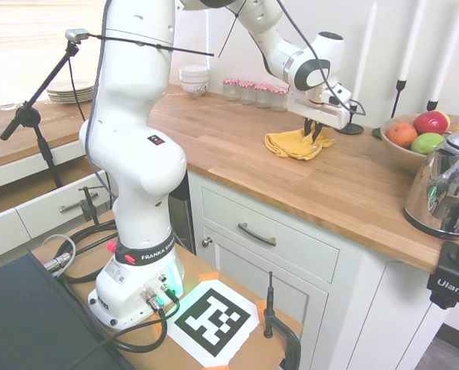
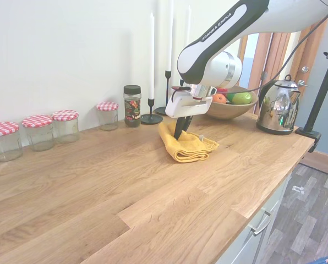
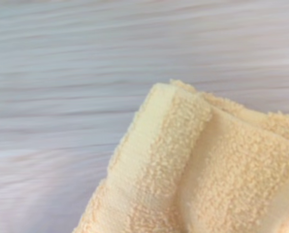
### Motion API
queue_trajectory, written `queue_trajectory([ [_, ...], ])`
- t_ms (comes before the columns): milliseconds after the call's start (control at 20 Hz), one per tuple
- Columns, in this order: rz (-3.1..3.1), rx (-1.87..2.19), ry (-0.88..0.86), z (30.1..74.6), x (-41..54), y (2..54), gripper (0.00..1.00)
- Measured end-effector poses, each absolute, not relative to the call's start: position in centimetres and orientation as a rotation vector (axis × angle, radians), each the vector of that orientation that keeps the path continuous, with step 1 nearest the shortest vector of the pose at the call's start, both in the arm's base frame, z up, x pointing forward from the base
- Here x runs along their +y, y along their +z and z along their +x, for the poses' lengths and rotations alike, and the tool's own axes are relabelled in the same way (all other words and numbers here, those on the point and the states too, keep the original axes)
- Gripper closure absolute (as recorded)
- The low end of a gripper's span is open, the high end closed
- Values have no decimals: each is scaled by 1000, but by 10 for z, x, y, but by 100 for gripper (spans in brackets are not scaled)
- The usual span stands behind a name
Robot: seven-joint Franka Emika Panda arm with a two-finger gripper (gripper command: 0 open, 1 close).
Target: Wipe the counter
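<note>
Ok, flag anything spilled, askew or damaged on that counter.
Nothing stands out. The counter shows no spill or damage; the jars, candles, fruit bowl and kettle stand upright. Only the yellow cloth lies rumpled, under the end effector.

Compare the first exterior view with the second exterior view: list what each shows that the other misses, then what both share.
Only the first exterior view shows the stacked plates, white bowls and the cabinet drawers under the counter.

Only the second shows the dark-lidded spice jar.

Both share the counter, the yellow cloth, the gripper down on it, the fruit bowl, the kettle and the checked-lid jars.
</note>
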State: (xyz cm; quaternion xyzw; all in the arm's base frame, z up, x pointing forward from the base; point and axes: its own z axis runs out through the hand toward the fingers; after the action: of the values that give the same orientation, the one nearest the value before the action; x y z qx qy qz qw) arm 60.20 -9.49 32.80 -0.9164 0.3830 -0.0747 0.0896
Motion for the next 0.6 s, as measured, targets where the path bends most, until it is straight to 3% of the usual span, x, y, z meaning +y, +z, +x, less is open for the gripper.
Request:
queue_trajectory([
  [600,-2810,1094,-238,603,56,330,100],
])
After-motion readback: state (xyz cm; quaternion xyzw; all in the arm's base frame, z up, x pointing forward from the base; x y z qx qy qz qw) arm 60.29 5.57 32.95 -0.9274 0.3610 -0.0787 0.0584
